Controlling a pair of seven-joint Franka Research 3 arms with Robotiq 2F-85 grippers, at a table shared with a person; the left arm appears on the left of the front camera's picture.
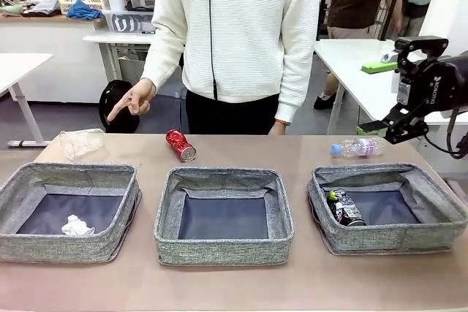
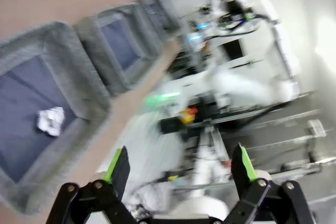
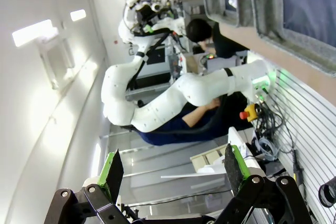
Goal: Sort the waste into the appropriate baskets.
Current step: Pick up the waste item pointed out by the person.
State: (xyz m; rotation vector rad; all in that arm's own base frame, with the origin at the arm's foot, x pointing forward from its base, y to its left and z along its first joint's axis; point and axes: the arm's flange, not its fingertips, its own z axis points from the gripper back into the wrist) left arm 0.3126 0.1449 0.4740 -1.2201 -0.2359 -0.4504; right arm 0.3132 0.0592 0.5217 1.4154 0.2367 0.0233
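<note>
Three grey baskets stand in a row: left [image 1: 14,188], middle [image 1: 167,217], right [image 1: 439,206]. A crumpled white paper ball [image 1: 77,226] lies in the left one and a dark printed can [image 1: 345,207] in the right one. Behind them on the table lie a crushed clear plastic bottle [image 1: 82,142], a red can [image 1: 180,145] and a small clear bottle with a pink label [image 1: 357,147]. My right arm [image 1: 428,82] hangs above the table's right end. My left gripper [image 2: 179,162] is open and holds nothing, with the paper ball [image 2: 51,120] off to its side. My right gripper [image 3: 173,163] is open and holds nothing.
A person in a white sweater stands at the far side, one hand [image 1: 131,101] pointing a finger down toward the table's far left. The wooden table [image 1: 234,286] has a bare strip in front of the baskets. The left arm [image 3: 173,93] shows in the right wrist view.
</note>
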